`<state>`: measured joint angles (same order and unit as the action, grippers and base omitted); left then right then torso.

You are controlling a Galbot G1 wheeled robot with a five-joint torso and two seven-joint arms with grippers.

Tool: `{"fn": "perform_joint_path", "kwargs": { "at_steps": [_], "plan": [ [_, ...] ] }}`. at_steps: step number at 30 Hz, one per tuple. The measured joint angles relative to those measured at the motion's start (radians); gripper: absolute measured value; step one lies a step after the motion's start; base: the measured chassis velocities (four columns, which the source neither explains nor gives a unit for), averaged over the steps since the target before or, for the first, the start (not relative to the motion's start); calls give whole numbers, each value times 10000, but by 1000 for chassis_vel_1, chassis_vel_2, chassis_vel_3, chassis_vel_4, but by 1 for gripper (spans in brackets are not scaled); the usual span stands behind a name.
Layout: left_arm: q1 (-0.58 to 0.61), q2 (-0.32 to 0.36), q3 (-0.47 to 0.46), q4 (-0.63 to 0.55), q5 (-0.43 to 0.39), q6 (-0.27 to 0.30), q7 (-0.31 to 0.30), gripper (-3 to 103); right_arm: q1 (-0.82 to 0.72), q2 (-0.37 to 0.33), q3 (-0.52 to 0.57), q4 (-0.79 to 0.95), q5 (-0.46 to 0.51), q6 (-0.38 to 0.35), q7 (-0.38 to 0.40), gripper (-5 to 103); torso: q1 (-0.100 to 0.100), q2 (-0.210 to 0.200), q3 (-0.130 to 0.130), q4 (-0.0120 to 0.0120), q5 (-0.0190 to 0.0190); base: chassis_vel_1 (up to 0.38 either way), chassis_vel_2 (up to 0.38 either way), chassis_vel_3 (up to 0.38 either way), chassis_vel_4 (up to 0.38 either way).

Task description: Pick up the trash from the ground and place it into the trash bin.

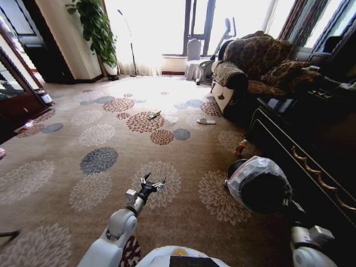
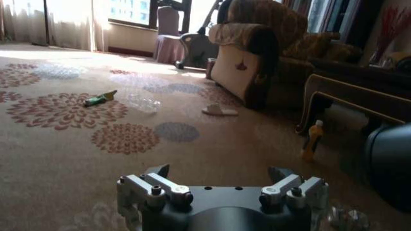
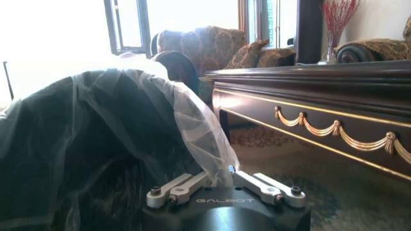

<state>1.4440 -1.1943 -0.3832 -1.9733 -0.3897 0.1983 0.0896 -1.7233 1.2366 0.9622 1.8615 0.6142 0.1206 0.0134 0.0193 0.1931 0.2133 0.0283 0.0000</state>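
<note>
The trash bin [image 1: 258, 183] is black with a translucent bag liner and hangs tilted at my right, just above the carpet. My right gripper [image 3: 220, 174] is shut on its rim and liner [image 3: 192, 120]. My left gripper [image 1: 155, 179] reaches forward low over the carpet, open with nothing between its fingers [image 2: 157, 172]. Trash lies well ahead of it: a green wrapper [image 1: 154, 115] [image 2: 101, 98], clear plastic film [image 2: 142, 102] beside the wrapper, and a small orange bottle [image 1: 241, 147] [image 2: 313, 139] standing by the cabinet's leg.
A dark wooden cabinet [image 1: 300, 144] runs along the right, with a patterned sofa [image 1: 250, 67] beyond it. A white slipper [image 1: 206, 120] lies near the sofa. Dark furniture [image 1: 16, 94] and small items [image 1: 25, 125] line the left. Open carpet [image 1: 100, 161] stretches ahead.
</note>
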Motion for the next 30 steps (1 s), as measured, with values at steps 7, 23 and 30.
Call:
{"fn": "perform_joint_path", "kwargs": {
  "at_steps": [7, 23, 30],
  "plan": [
    [167, -45, -81, -42, 87, -232, 6, 100, -99, 125, -65, 19, -16, 122, -113, 1, -2, 0, -1, -1, 0, -58, 43, 63, -56],
    [-163, -195, 35, 243, 1096, -1045, -535, 100, -935, 432, 116, 570, -326, 575, -191, 1, -5, -1, -4, 1, -1, -96, 98, 97, -90],
    [-297, -7, 40, 285, 1099, -1032, -309, 100, -1162, 515, 156, 663, -451, 174, 83, 1, -2, -2, -1, 1, 0, 9, -34, -45, 2]
  ]
}}
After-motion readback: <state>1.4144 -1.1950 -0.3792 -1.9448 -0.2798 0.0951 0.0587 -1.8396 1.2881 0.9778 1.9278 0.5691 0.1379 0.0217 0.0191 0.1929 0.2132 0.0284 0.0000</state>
